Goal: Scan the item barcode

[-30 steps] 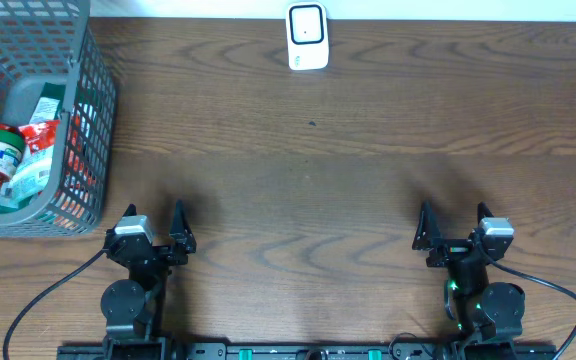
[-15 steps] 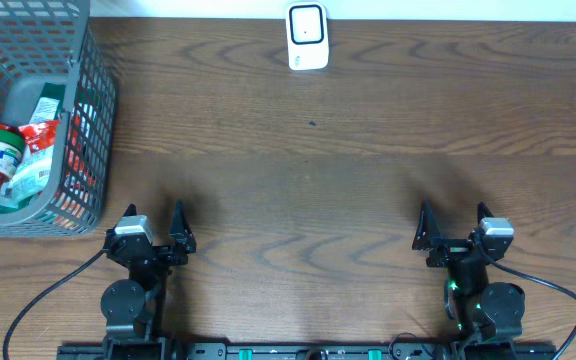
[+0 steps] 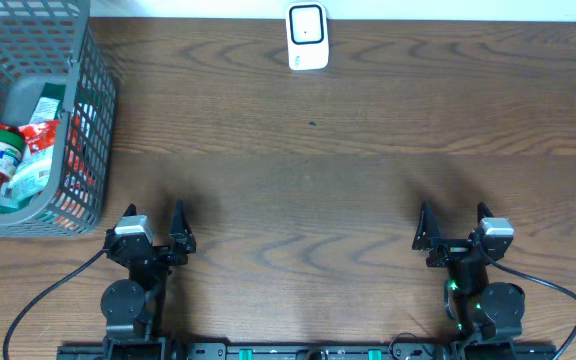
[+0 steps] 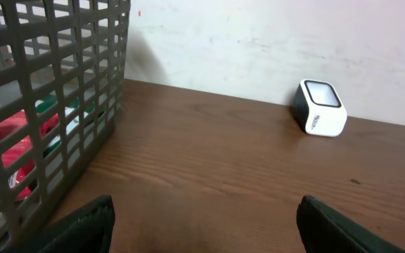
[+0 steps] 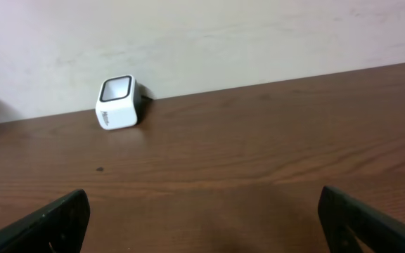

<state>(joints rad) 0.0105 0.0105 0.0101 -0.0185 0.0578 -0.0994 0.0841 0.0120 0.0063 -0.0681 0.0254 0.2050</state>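
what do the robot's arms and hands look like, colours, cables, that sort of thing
Both arms are black with round joint housings. The left hand and right hand each have two dark, tapering fingers and a light grey block on the wrist. A thin black cable trails from the left arm, and another loops from the right arm, where small green lights glow.

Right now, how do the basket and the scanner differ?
The basket is grey open mesh; the scanner is a solid white block with a dark-rimmed window. The basket is far larger than the scanner. The basket holds packaged items at the left edge of the table; the scanner stands alone at the far edge. Both rest on the wooden table.
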